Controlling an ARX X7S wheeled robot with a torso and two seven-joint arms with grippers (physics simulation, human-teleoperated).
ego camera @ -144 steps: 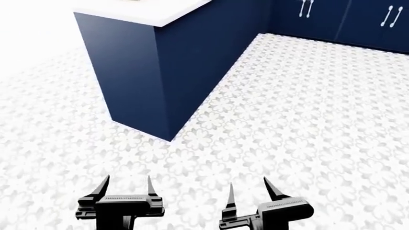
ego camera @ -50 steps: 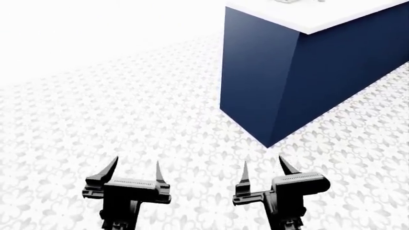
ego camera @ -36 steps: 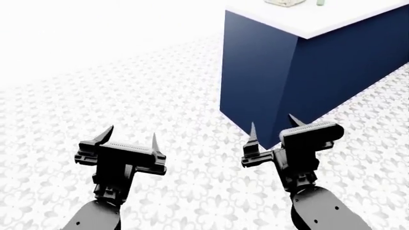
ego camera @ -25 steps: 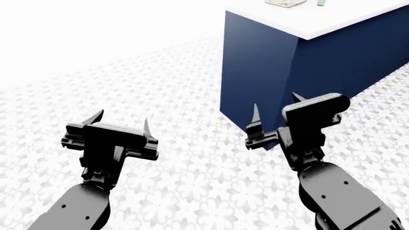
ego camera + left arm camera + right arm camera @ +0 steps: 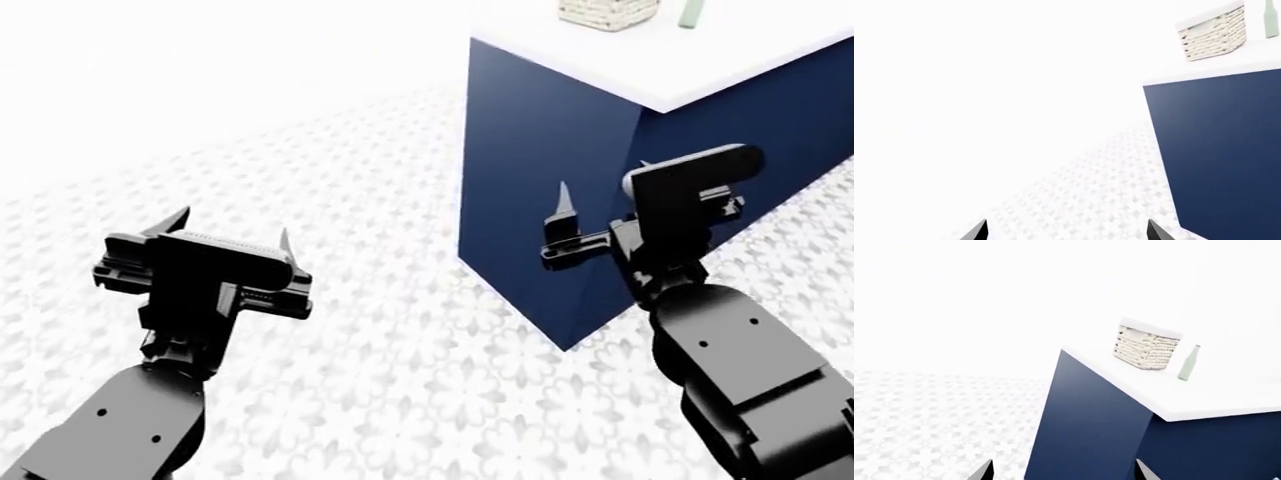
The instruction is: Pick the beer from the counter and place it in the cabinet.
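The beer (image 5: 1188,363) is a pale green bottle standing upright on the counter (image 5: 1201,395), a white top on a navy base, right beside a woven basket (image 5: 1146,347). In the head view the beer (image 5: 690,12) shows only at the top edge, cut off. It also shows at the edge of the left wrist view (image 5: 1271,17). My right gripper (image 5: 603,180) is open and empty, raised in front of the counter's navy corner, well below and short of the bottle. My left gripper (image 5: 230,228) is open and empty over the floor, left of the counter. The cabinet is out of view.
White floral-patterned floor tiles (image 5: 387,340) spread around the counter's near corner (image 5: 567,345). The woven basket (image 5: 607,12) stands near the counter's end, left of the bottle. The background beyond the floor is blank white.
Both arms have risen and reached forward, the right one up against the counter's corner. The basket and bottle show more at the top of the head view. Both grippers stay open.
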